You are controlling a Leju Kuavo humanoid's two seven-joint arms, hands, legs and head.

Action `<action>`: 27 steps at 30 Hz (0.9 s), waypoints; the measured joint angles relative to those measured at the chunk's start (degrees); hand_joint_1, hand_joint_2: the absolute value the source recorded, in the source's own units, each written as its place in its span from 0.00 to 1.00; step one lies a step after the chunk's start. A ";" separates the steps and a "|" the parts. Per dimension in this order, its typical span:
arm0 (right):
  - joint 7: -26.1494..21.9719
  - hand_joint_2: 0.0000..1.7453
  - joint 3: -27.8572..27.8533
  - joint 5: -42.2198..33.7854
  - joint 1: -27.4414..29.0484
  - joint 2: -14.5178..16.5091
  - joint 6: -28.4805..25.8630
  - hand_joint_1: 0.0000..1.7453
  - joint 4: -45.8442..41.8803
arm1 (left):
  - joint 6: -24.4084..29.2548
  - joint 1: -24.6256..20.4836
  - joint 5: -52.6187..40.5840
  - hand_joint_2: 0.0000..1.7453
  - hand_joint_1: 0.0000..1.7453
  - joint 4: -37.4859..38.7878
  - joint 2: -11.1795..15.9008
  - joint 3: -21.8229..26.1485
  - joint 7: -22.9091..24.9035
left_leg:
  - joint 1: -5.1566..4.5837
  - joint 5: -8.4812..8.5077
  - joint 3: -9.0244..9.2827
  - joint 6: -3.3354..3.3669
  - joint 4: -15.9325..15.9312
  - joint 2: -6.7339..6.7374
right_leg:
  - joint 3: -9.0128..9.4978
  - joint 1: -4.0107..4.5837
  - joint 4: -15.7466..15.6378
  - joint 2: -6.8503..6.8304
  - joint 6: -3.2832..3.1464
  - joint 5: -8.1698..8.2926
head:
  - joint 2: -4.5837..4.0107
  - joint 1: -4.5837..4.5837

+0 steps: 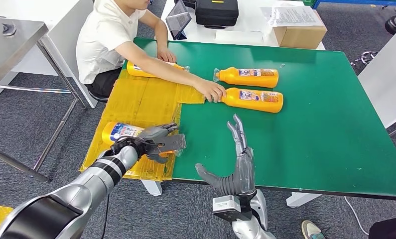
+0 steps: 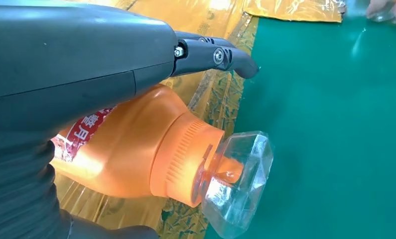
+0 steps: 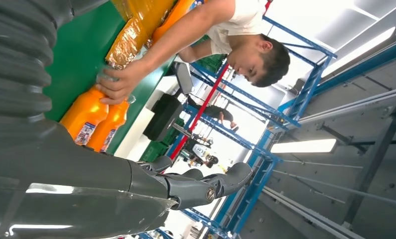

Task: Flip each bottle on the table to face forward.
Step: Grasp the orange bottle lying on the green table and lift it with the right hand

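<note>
The left hand (image 1: 153, 142) is open over an orange bottle (image 1: 120, 132) lying on the yellow sheet (image 1: 141, 102) at the table's near-left edge — the right hand (image 1: 239, 164) is open, holding nothing, over the green table (image 1: 325, 124).

Two bottles (image 1: 249, 87) lay side by side mid-table (image 1: 325, 124); a third (image 1: 123, 131) lay left, nearer, on cardboard (image 1: 141, 99).

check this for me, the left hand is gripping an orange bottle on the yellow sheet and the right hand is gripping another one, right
No. The left hand is open over an orange bottle on the yellow sheet, and the right hand holds nothing: in the head view it hovers open over the green table, fingers spread, apart from the two bottles beyond it.
</note>
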 joint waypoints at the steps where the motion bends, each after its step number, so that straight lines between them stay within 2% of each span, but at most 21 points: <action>1: 0.00 1.00 0.01 0.09 0.00 -0.01 0.00 0.00 0.01 | 0.42 0.12 -0.09 1.00 0.00 -0.04 -0.03 0.01 -0.24 | 0.00 0.00 0.00 0.00 0.00 0.00 | 0.00 0.00 0.00 0.00 0.00 0.00 | 0.00 0.00; 4: 0.00 1.00 0.01 0.50 0.01 -0.02 0.00 0.00 0.01 | 2.81 0.83 0.44 1.00 0.00 -0.70 -0.14 0.11 -2.89 | 0.00 0.00 0.00 0.00 0.00 0.00 | -0.01 0.00 0.00 0.00 0.00 0.00 | 0.00 0.00; 7: 0.00 1.00 0.02 0.96 0.03 -0.02 0.00 0.00 0.01 | 5.73 2.04 2.80 1.00 0.00 -2.87 -0.50 0.62 -8.79 | 0.00 0.00 0.00 0.00 0.00 -0.01 | -0.01 -0.01 0.00 0.00 0.00 0.00 | 0.00 0.00; 10: 0.00 1.00 0.08 1.45 0.08 -0.02 0.00 0.00 0.01 | 5.19 4.09 7.27 1.00 0.00 -7.24 -1.16 1.59 -14.06 | -0.02 0.00 -0.01 0.00 0.00 -0.01 | -0.01 -0.02 -0.01 0.00 0.00 0.00 | 0.00 0.00; 12: 0.00 1.00 0.08 2.12 0.27 -0.02 0.00 0.00 0.01 | 4.21 6.07 10.45 1.00 0.00 -11.60 -1.64 2.05 -15.68 | -0.02 -0.01 -0.01 0.00 0.00 0.00 | -0.02 -0.03 -0.01 0.00 0.00 0.00 | 0.00 0.00; 15: 0.00 1.00 0.07 3.19 0.80 -0.02 -0.01 0.00 0.00 | 2.72 9.16 14.39 1.00 0.00 -18.45 -2.25 2.17 -16.29 | -0.02 -0.01 -0.03 0.00 0.00 -0.01 | -0.03 -0.03 -0.02 0.00 0.00 -0.01 | 0.00 -0.01; 20: 0.00 1.00 -0.09 4.00 1.53 -0.02 -0.02 0.00 0.00 | -4.57 14.21 22.94 1.00 0.00 -29.75 -2.80 1.60 -16.66 | -0.02 -0.02 -0.03 -0.01 0.00 0.00 | -0.05 -0.02 -0.02 0.00 0.00 -0.01 | 0.00 -0.01; 27: 0.00 1.00 -0.19 4.37 1.92 -0.02 -0.02 0.00 -0.02 | -5.58 17.22 24.14 1.00 0.00 -37.18 -2.78 0.51 -16.83 | -0.01 -0.01 -0.02 -0.01 0.00 0.00 | -0.03 -0.02 -0.01 0.00 0.00 -0.01 | 0.00 0.00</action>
